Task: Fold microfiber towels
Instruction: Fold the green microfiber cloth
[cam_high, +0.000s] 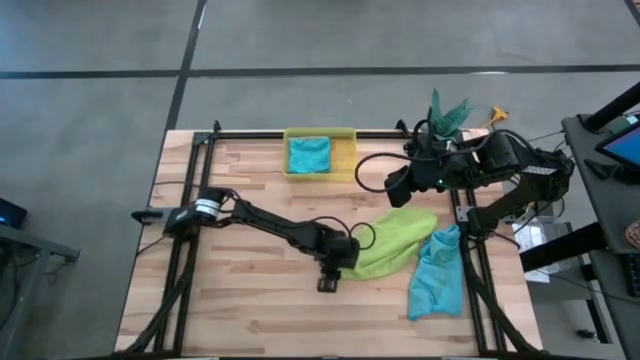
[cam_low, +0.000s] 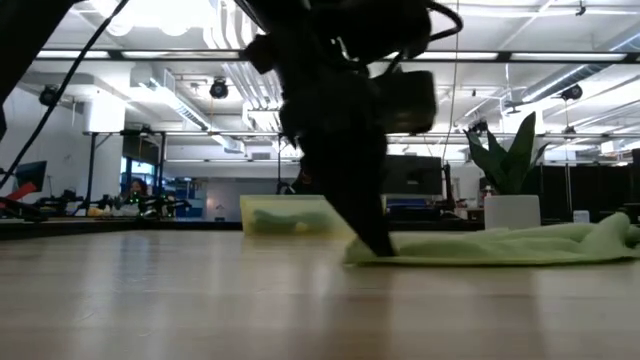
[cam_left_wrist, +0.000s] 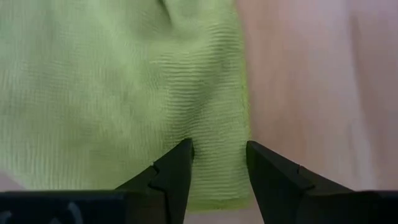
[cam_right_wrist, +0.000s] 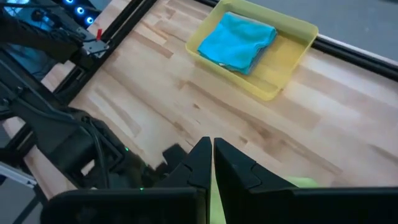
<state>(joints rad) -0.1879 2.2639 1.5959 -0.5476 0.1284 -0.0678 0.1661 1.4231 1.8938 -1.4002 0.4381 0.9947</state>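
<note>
A lime green towel (cam_high: 395, 240) lies rumpled on the wooden table, right of centre; the low view shows it as a low heap (cam_low: 500, 245). My left gripper (cam_left_wrist: 219, 152) is open and points steeply down over the towel's corner nearest the table's left and near edges (cam_left_wrist: 239, 193), with a strip of cloth between its fingers. A teal towel (cam_high: 438, 272) lies crumpled by the right edge, touching the green one. Another teal towel (cam_right_wrist: 239, 40) lies folded in the yellow bin (cam_high: 345, 160). My right gripper (cam_right_wrist: 211, 149) is shut and empty, high above the table's right half. My left gripper comes from above, slanting from the table's left. Its two fingers (cam_left_wrist: 177, 165) stand either side of a strip of the green towel next to its edge (cam_left_wrist: 244, 124). The cloth there lies flat on the table. Whether the fingertips touch it I cannot tell.
The yellow bin stands at the far edge, middle. A black metal frame (cam_high: 250, 135) runs along the table's far and side edges. A potted plant (cam_high: 447, 115) stands behind the right arm's base. Bare wood (cam_high: 240, 290) lies left of and in front of the green towel.
</note>
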